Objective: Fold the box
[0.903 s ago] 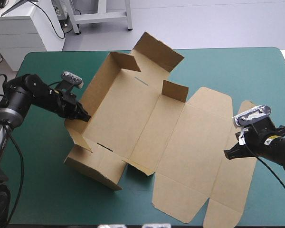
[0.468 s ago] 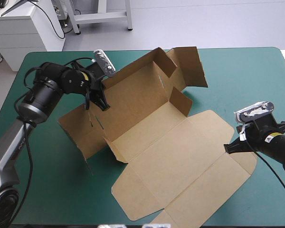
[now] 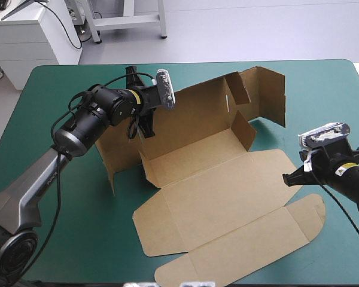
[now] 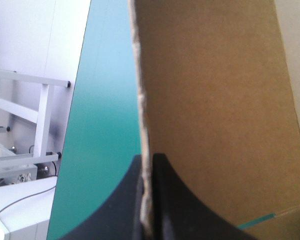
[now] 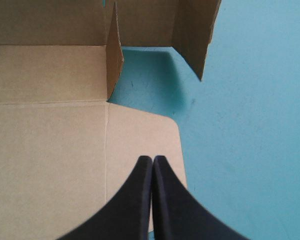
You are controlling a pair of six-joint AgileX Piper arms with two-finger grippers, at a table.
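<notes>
High view shows brown box (image 3: 221,197) half-raised, left tool (image 3: 145,129) pinching its upright wall, right tool (image 3: 285,179) closed, empty.

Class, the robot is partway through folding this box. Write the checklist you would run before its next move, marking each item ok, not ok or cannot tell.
1. Left gripper holds the box: ok, shut on the edge of the raised wall.
2. Right gripper free: ok, shut and holding nothing.
3. Right gripper touching the lid: cannot tell; it is over the lid's corner flap.
4. Lid flat on the table: ok.
5. End flaps tucked: not ok; the end flap stands loose.
</notes>
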